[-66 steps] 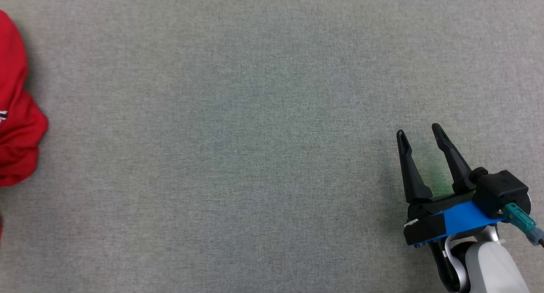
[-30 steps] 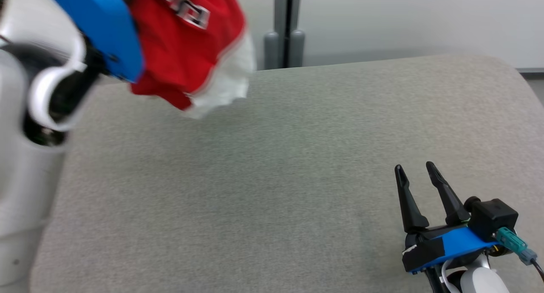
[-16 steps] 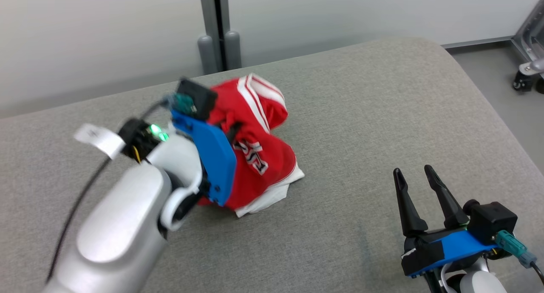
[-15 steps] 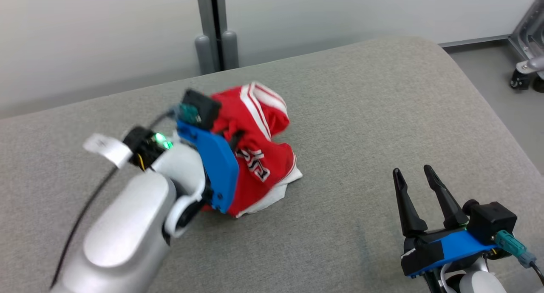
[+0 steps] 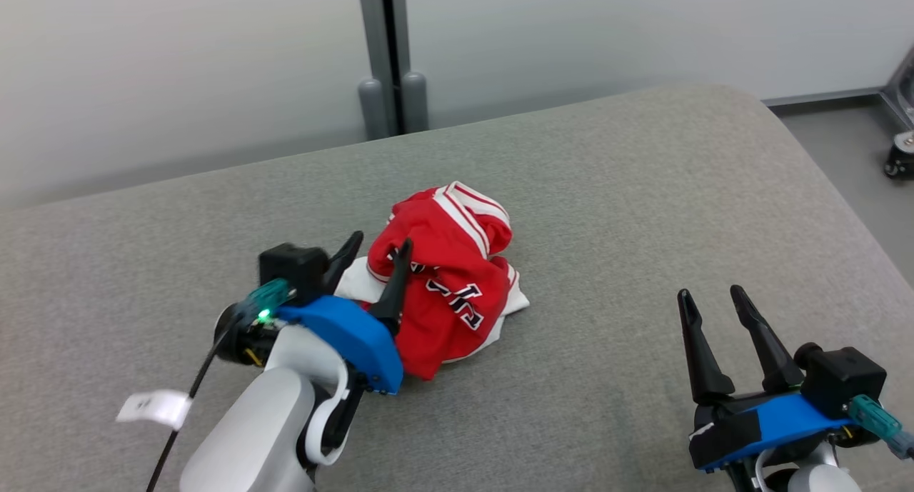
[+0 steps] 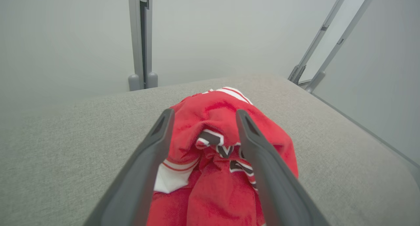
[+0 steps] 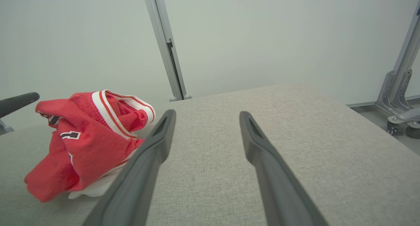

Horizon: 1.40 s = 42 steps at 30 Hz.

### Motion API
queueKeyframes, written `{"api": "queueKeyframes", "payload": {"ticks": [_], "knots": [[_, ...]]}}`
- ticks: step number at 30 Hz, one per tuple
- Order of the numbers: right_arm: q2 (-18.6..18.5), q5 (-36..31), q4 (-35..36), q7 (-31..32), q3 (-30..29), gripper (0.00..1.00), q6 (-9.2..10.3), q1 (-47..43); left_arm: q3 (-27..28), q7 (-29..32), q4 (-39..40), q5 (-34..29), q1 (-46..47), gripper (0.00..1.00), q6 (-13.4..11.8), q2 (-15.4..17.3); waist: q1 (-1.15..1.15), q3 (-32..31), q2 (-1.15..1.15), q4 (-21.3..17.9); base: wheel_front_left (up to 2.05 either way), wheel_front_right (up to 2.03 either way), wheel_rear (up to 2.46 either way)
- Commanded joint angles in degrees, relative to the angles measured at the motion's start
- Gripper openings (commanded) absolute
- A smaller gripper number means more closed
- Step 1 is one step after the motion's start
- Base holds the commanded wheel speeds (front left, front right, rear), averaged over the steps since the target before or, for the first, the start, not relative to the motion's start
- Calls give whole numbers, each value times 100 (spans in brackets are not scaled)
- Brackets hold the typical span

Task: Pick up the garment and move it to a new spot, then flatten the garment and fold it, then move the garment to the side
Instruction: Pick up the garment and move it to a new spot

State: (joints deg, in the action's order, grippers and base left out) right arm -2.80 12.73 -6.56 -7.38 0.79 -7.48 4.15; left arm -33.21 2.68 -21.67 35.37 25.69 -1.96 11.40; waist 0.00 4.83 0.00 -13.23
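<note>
Currently on the table: a crumpled red jersey with white-and-black trim and lettering is lying in a heap about midway between the left and right edges, some way in from the far edge.
Jersey shape: it is sitting bunched up, a striped white-and-red hem is curling over its top, and a white layer is showing along its lower edge.
Left end effector: its two dark fingers are standing wide apart, pointing toward the far edge and gripping nothing; the finger nearer the jersey is crossing the cloth's left flank.
Left wrist view: the red heap is bulging up between the spread fingers; I cannot tell whether the cloth is touching both.
Right end effector: its fingers are also standing wide apart and empty, hanging over bare grey fabric toward the table's right edge, well apart from the jersey.
Right wrist view: the jersey is showing to the left of the fingers.
Behind the far edge: a grey post is rising against a pale wall.
Beyond the right edge: a caster wheel is standing on the floor.
Left arm: a green light is glowing by the wrist, and a white tag is hanging on its black cable.
</note>
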Motion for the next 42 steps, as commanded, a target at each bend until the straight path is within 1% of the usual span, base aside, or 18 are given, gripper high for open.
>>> {"api": "queueKeyframes", "payload": {"ticks": [1, 7, 9, 12, 15, 16, 17, 22, 24, 27, 32, 42], "knots": [[-18, -30, 34, 11, -43, 100, -3, -88, 115, -230, 62, 77, -131, 100, -19, -16, 0, -78, 0, 152, 0, 0, 0], [-17, -101, 126, 114, -193, 100, -3, -165, 609, -1378, 408, 288, -772, 100, -78, -5, 0, -188, 0, 537, 0, 0, 0], [-17, -133, 161, 145, -205, 100, -3, -195, 754, -1603, 491, 273, -993, 100, -97, 30, 0, -222, 0, 651, 0, 0, 0], [-18, -173, 212, 186, -251, 100, -3, -229, 994, -1756, 652, 156, -1298, 100, -107, 67, 0, -254, 0, 820, 0, 0, 0], [-17, -192, 221, 207, -292, 100, -3, -250, 1262, -1789, 789, -115, -1564, 100, -115, 129, 0, -283, 0, 958, 0, 0, 0], [-18, -209, 212, 235, -308, 100, -3, -274, 1421, -1787, 858, -333, -1785, 100, -120, 157, 0, -297, 0, 1026, 0, 0, 0], [-17, -229, 192, 263, -312, 100, -3, -290, 1493, -1790, 851, -413, -1896, 100, -130, 171, 0, -310, 0, 1050, 0, 0, 0], [-17, -265, 162, 352, -375, 100, -3, -359, 1754, -1792, 943, -801, -2277, 100, -233, 229, 0, -369, 0, 1154, 0, 0, 0], [-17, -290, 155, 395, -389, 100, -3, -378, 1817, -1793, 951, -887, -2396, 100, -201, 265, 0, -385, 0, 1186, 0, 0, 0], [-17, -271, 138, 473, -393, 100, -3, -427, 1855, -1793, 988, -959, -2539, 100, -168, 295, 0, -413, 0, 1219, 0, 0, 0], [-18, -207, 113, 542, -382, 100, -3, -444, 1900, -1794, 1062, -1021, -2694, 100, -197, 347, 0, -436, 0, 1235, 0, 0, 0], [-18, -144, 80, 600, -333, 100, -3, -442, 1905, -1595, 1264, -935, -2666, 100, -257, 403, 0, -442, 0, 1199, 0, 0, 0]]}}
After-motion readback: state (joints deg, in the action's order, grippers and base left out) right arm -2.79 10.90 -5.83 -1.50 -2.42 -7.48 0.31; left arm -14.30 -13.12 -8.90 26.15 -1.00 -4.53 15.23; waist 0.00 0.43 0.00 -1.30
